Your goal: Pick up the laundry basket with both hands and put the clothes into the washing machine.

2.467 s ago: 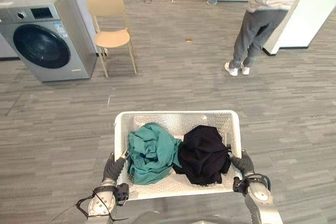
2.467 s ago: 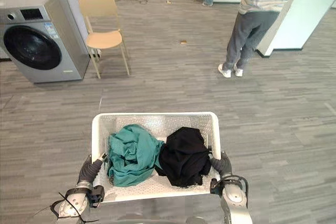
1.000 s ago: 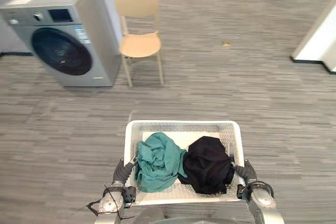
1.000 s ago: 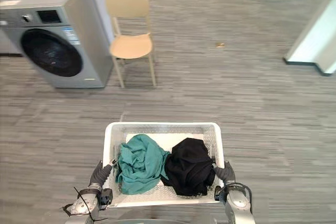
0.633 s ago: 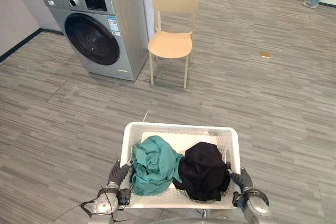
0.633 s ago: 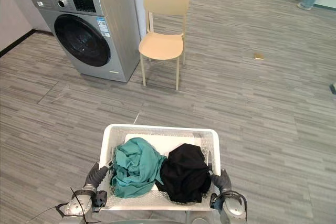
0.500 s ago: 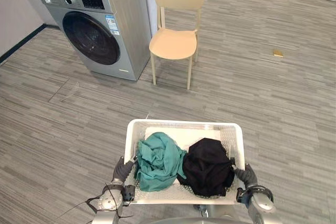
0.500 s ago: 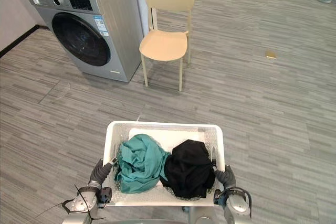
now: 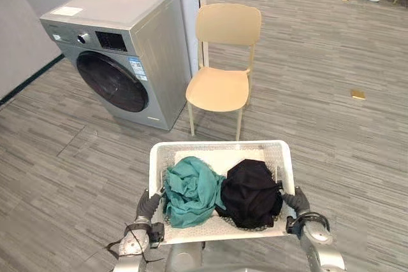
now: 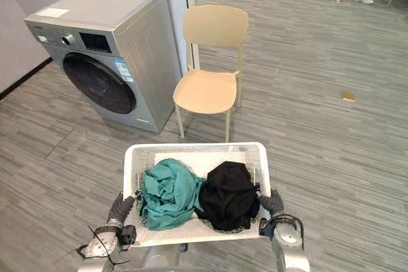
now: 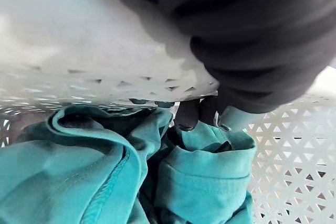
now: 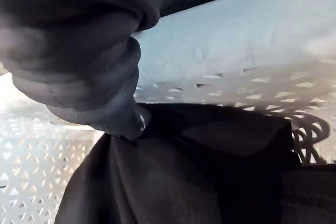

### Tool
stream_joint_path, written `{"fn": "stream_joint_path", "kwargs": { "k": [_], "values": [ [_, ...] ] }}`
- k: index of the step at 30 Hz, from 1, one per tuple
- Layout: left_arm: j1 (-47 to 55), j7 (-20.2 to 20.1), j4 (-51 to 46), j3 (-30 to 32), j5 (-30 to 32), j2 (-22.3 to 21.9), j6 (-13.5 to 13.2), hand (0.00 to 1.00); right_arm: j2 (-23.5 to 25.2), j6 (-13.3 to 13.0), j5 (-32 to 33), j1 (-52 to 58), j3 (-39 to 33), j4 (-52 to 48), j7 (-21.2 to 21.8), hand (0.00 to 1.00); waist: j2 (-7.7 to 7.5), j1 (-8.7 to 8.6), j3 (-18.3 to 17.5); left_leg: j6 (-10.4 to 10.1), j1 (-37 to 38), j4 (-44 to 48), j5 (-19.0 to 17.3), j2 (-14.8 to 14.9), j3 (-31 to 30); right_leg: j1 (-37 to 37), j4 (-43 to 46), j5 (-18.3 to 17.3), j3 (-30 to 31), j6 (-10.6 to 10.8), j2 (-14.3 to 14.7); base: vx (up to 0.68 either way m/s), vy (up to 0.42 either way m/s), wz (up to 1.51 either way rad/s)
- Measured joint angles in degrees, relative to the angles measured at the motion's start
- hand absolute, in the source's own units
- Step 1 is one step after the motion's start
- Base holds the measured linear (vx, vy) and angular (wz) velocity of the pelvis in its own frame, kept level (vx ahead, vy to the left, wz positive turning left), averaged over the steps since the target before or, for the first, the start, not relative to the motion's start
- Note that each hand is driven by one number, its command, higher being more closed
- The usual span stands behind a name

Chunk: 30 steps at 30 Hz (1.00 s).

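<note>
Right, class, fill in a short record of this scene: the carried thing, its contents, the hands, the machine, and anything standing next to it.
carried: white perforated plastic laundry basket, held between both hands
contents: teal crumpled garment on the left, black crumpled garment on the right, touching
hands: left hand curled on the left rim, right hand on the right rim
machine: silver-grey front-loading washing machine, ahead to the left, dark round door shut
beside it: beige plastic chair, ahead of the basket

Robot's view has swung left & closed in, so the washing machine (image 9: 127, 62), earlier far off at far left, now looms nearer at left, w/ the chair (image 9: 220, 88) just beyond the laundry basket's (image 9: 217, 145) far rim.
</note>
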Motion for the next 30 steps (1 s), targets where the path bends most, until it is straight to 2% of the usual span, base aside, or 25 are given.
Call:
{"fn": "stream_joint_path", "kwargs": {
  "k": [1, 2, 3, 4, 5, 6, 7, 8, 9, 11, 13, 14, 16, 17, 18, 19, 20, 21, 22, 23, 24, 26, 29, 30],
  "values": [
    [0.1, 0.1, 0.0, 0.1, 0.0, 0.4, 0.0, 1.0, 0.2, 0.0, 0.0, 0.0, -0.1, 0.6, 0.0, 1.0, -0.82, -0.04, -0.4, 2.2, -0.1, 3.3, -2.3, -1.1, 0.5, -2.6, 7.2, -0.1, 0.3, 0.2, -1.7, 0.57, 0.207, -0.12],
    [0.1, 0.1, -0.2, -0.2, 0.0, 0.6, 0.0, 1.0, 0.2, 0.0, 0.0, -0.2, -0.2, 0.9, 0.0, 1.0, -0.92, 0.0, -0.3, 2.7, 0.2, 4.5, -3.8, -1.4, 0.9, -4.9, 12.7, -0.1, 0.8, 0.3, -2.2, 0.54, 0.225, 0.0],
    [0.0, 0.4, -0.2, -0.4, 0.0, 1.2, 0.0, 1.0, 0.7, 0.0, 0.0, -0.2, -0.3, 1.1, 0.0, 1.0, -1.39, -0.37, -0.1, 3.9, 1.7, 5.9, -6.7, -2.6, 1.5, -9.9, 26.1, 2.2, 1.9, 2.8, -4.2, 0.56, 0.273, 0.05],
    [-0.3, 0.6, -0.2, -0.5, 0.0, 2.1, 0.1, 1.0, 1.6, 0.0, 0.0, -0.1, -0.3, 1.6, 0.0, 1.0, -1.79, -0.71, 0.2, 5.0, 4.5, 6.3, -8.9, -3.6, 2.0, -14.2, 38.1, 7.4, 3.7, 4.7, -5.9, 0.53, 0.256, 0.09],
    [-0.2, 0.8, -0.4, -0.6, 0.0, 2.7, 0.1, 1.0, 2.0, 0.0, 0.0, 0.3, -0.3, 1.8, 0.0, 1.0, -1.84, -0.87, 0.3, 5.3, 6.2, 6.3, -10.1, -3.9, 2.2, -16.2, 43.3, 7.5, 4.4, 4.9, -6.2, 0.42, 0.189, 0.01],
    [0.3, 0.9, -1.1, -0.5, 0.0, 3.2, 0.5, 1.0, 2.6, 0.0, 0.0, 0.4, 0.2, 1.8, 0.1, 1.0, -1.36, -1.08, 0.7, 6.2, 10.0, 5.7, -12.1, -3.8, 2.8, -19.8, 50.5, 6.0, 4.2, 3.6, -6.6, 0.37, 0.131, -0.11],
    [0.5, 0.9, -2.3, -0.2, 0.3, 3.8, 0.9, 1.0, 3.4, -0.1, 0.0, 0.6, 0.4, 1.3, 0.1, 1.0, -0.91, -1.29, 0.9, 6.9, 13.9, 3.8, -13.2, -3.8, 3.2, -23.1, 51.6, 4.6, 2.5, 1.6, -6.5, 0.36, 0.116, -0.13],
    [0.6, 0.8, -3.2, -0.1, 0.7, 4.1, 1.0, 1.0, 3.8, -0.1, 0.0, 1.0, 0.9, 0.5, 0.1, 1.0, -0.74, -1.38, 1.0, 6.8, 15.4, 2.7, -13.4, -3.8, 3.4, -24.7, 50.7, 4.0, 1.5, 1.3, -6.5, 0.4, 0.107, -0.11],
    [1.0, 0.8, -5.0, 0.5, 1.1, 4.3, 1.0, 1.0, 4.3, -0.1, 0.1, 1.3, 1.0, -0.8, 0.1, 1.0, -0.52, -1.82, 1.1, 6.6, 18.1, 0.7, -13.9, -3.8, 3.7, -27.5, 46.1, 2.7, -1.4, 1.0, -6.3, 0.3, 0.041, -0.18],
    [1.0, 0.8, -7.6, 1.5, 1.2, 4.2, 1.0, 1.0, 4.8, -0.4, 0.1, 1.9, 1.0, -4.3, 0.1, 1.0, -0.46, -1.78, 1.1, 5.7, 21.4, -1.5, -15.2, -3.6, 5.0, -31.4, 29.0, 3.1, -6.2, 0.4, -5.8, 0.34, -0.003, -0.26],
    [0.6, 0.8, -7.8, 1.9, 1.2, 4.3, 0.8, 1.0, 4.9, -0.8, 0.2, 2.2, 1.0, -5.1, 0.1, 1.0, -0.62, -1.84, 0.7, 4.4, 21.7, -1.4, -16.3, -3.1, 5.2, -31.7, 17.4, 6.3, -5.7, -0.2, -4.5, 0.29, -0.077, -0.05],
    [0.4, 0.8, -8.0, 2.2, 1.2, 4.2, 0.8, 1.0, 5.0, -0.7, 0.2, 2.5, 1.0, -5.9, 0.0, 1.0, -1.49, -1.97, 0.4, 2.7, 23.1, -0.9, -18.6, -3.0, 4.8, -31.9, 11.2, 9.2, -4.3, -0.3, -4.2, 0.32, -0.127, 0.11],
    [0.4, 0.8, -8.0, 1.8, 1.5, 4.1, 0.9, 1.0, 4.9, -0.7, 0.2, 3.3, 0.9, -6.1, -0.3, 1.0, -2.31, -2.11, -0.1, 1.6, 24.6, 0.2, -21.6, -2.6, 2.6, -31.4, 12.0, 11.6, -3.4, -1.0, -4.2, 0.4, -0.219, 0.43],
    [0.5, 0.7, -7.9, 1.3, 2.6, 3.4, 0.9, 1.0, 4.5, -0.7, 0.8, 4.4, 0.8, -6.3, -0.7, 1.0, -1.69, -2.74, -0.9, 0.2, 26.1, 1.3, -24.2, -0.2, 0.3, -30.1, 14.1, 13.9, -5.2, -1.8, -2.6, 0.49, -0.317, 0.67],
    [0.8, 0.8, -7.8, 1.0, 2.9, 3.1, 1.0, 1.0, 4.4, -0.7, 0.8, 5.1, 0.7, -6.5, -0.7, 1.0, -1.09, -3.03, -1.8, -0.1, 26.6, 1.0, -24.8, 1.3, -0.6, -29.0, 14.3, 13.9, -6.5, -2.1, -1.6, 0.65, -0.386, 0.86],
    [2.1, 0.7, -7.8, 0.9, 3.2, 2.5, 0.8, 1.0, 4.0, -0.7, 0.9, 6.0, 0.9, -6.9, -0.8, 1.0, -0.28, -3.48, -3.7, -1.6, 26.8, 3.5, -24.5, 3.7, -2.4, -26.9, 13.7, 10.8, -9.3, -2.9, 0.8, 0.56, -0.306, 0.78],
    [2.1, 0.7, -7.9, 0.9, 3.2, 1.5, 0.9, 1.0, 3.3, -0.6, 1.0, 6.4, 0.8, -8.0, -0.8, 1.0, 0.97, -4.05, -3.5, -1.8, 22.0, 14.4, -22.9, 5.6, -5.2, -24.7, 13.7, 9.7, -11.8, -4.1, 2.3, 0.55, -0.305, 0.68],
    [2.1, 0.6, -7.8, 0.9, 3.2, 0.7, 0.9, 1.0, 2.6, -0.6, 1.0, 6.6, 0.8, -8.5, -0.8, 1.0, 1.85, -3.74, -3.2, -1.9, 19.4, 21.0, -20.7, 6.2, -6.4, -23.5, 13.3, 9.3, -12.6, -4.7, 3.1, 0.49, -0.286, 0.33],
    [2.3, 0.1, -7.6, 0.7, 3.2, -0.5, 0.9, 1.0, 1.1, -0.5, 1.6, 6.5, 0.8, -8.7, -0.9, 1.0, 3.27, -2.95, -3.0, -2.2, 14.4, 32.3, -15.2, 7.4, -7.2, -20.7, 11.5, 8.8, -12.8, -5.4, 4.4, 0.38, -0.198, 0.02],
    [2.4, -0.2, -7.4, 0.4, 3.2, -0.8, 0.9, 1.0, 0.6, -0.4, 1.7, 6.4, 0.7, -8.7, -1.0, 1.0, 3.8, -2.34, -3.0, -2.6, 12.2, 36.4, -14.9, 7.8, -7.2, -19.1, 10.1, 8.8, -12.8, -5.4, 5.0, 0.47, -0.182, -0.04],
    [2.2, -0.4, -6.9, 0.1, 3.2, -0.8, 0.7, 1.0, 0.3, -0.4, 1.8, 6.2, 0.4, -8.4, -1.0, 1.0, 3.57, -1.75, -2.7, -2.6, 9.2, 40.6, -15.2, 7.8, -5.9, -15.6, 7.1, 8.8, -12.5, -5.4, 5.4, 0.55, -0.172, -0.04],
    [1.6, -0.5, -5.8, 0.3, 3.1, -0.8, 0.2, 1.0, 0.3, -0.4, 1.8, 5.1, 0.3, -7.4, -1.0, 1.0, 3.18, -1.43, -2.6, -2.5, 6.8, 37.6, -15.3, 7.7, -3.9, -12.0, 4.1, 8.8, -11.6, -5.4, 5.1, 0.47, -0.12, -0.13],
    [0.1, -0.2, -3.3, 0.5, 2.2, 0.0, -0.5, 1.0, -0.2, -0.4, 1.8, -0.7, 1.0, -1.5, -1.0, 1.0, 1.66, 0.38, -2.0, -2.3, 5.7, 16.4, -15.3, 8.1, -2.5, -10.3, 2.0, 8.8, -7.4, -5.4, 3.4, 0.34, 0.042, -0.62],
    [-0.3, -0.2, -2.2, 0.5, 2.1, 0.2, -0.7, 1.0, -0.6, -0.3, 1.8, -1.5, 1.3, -0.2, -1.0, 1.0, 1.66, 0.99, -2.0, -3.3, 5.8, 7.0, -14.1, 8.1, -3.9, -9.5, 1.2, 8.9, -6.2, -5.2, 3.3, 0.3, 0.143, -0.54]
  ]
}}
